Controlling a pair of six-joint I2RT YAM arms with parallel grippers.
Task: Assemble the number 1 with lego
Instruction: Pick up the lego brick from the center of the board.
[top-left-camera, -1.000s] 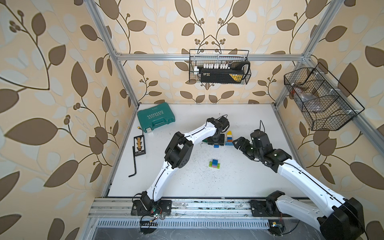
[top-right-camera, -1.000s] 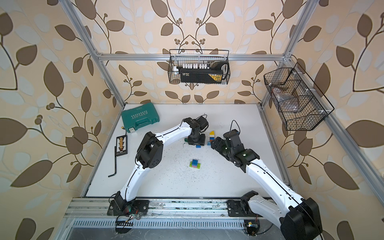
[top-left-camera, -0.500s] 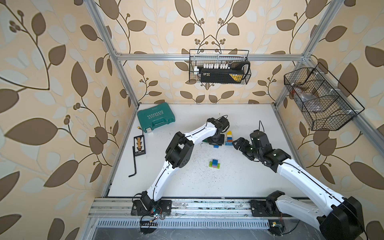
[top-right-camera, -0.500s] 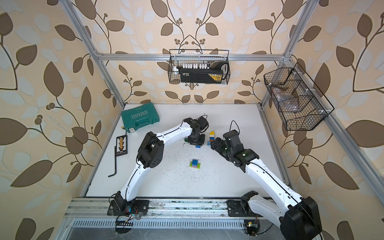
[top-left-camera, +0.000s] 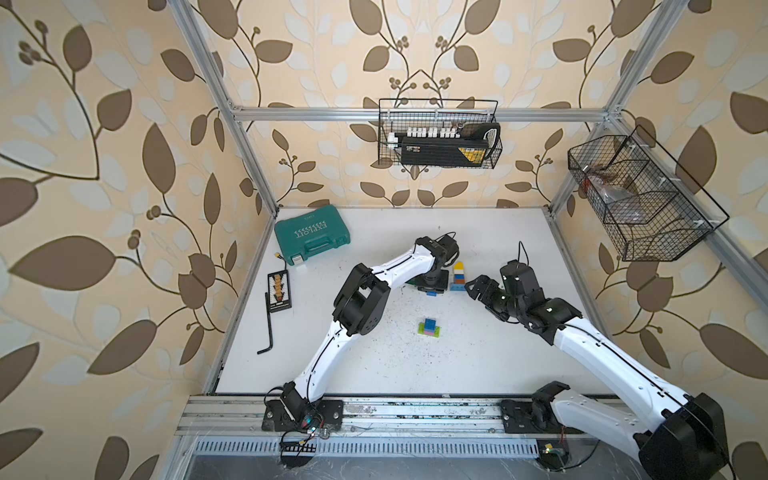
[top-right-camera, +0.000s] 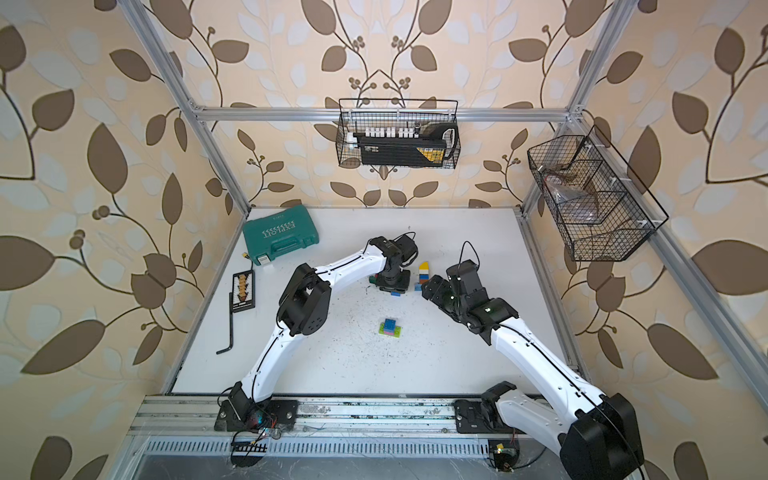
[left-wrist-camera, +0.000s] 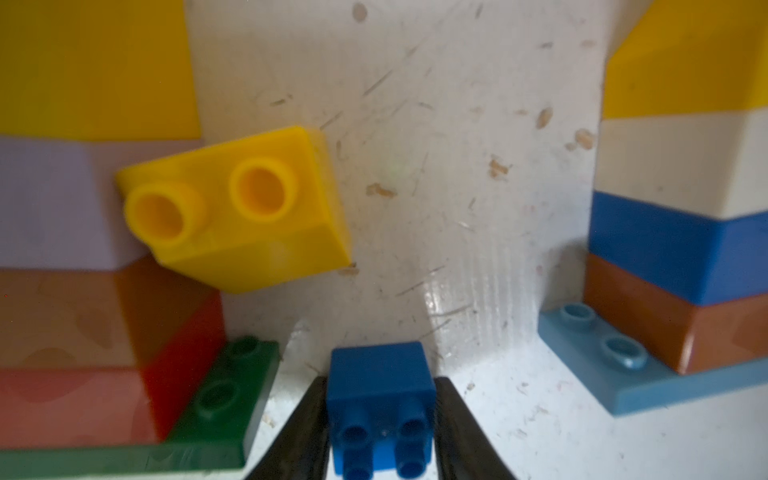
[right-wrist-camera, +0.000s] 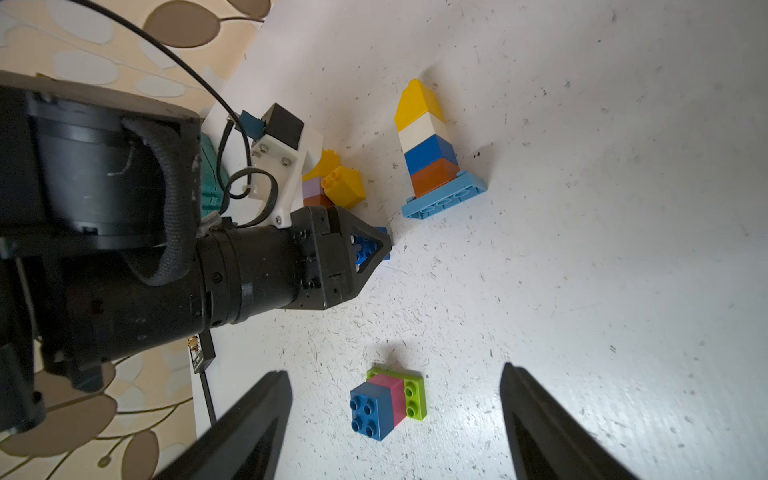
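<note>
My left gripper (left-wrist-camera: 381, 380) is shut on a small blue lego brick (left-wrist-camera: 380, 399), low over the table; in a top view it (top-left-camera: 432, 286) sits mid-table. Beside it stands a tower (top-left-camera: 458, 274) of yellow, white, blue and brown bricks on a light-blue plate (left-wrist-camera: 623, 374). On the other side is a yellow, lilac, brown and red stack (left-wrist-camera: 83, 249) on a green plate, with a loose yellow brick (left-wrist-camera: 249, 208) leaning against it. My right gripper (right-wrist-camera: 394, 370) is open and empty above a blue-pink-lime stack (right-wrist-camera: 386, 399), in front of the tower (top-right-camera: 423, 272).
A teal tool case (top-left-camera: 311, 237) lies at the back left. A black bit holder (top-left-camera: 279, 289) and a hex key (top-left-camera: 268, 328) lie along the left edge. Wire baskets hang on the back wall (top-left-camera: 438, 135) and the right wall (top-left-camera: 636, 199).
The left gripper's jaws have closed onto the blue brick. Neither arm has visibly shifted, and the right gripper stays open.
</note>
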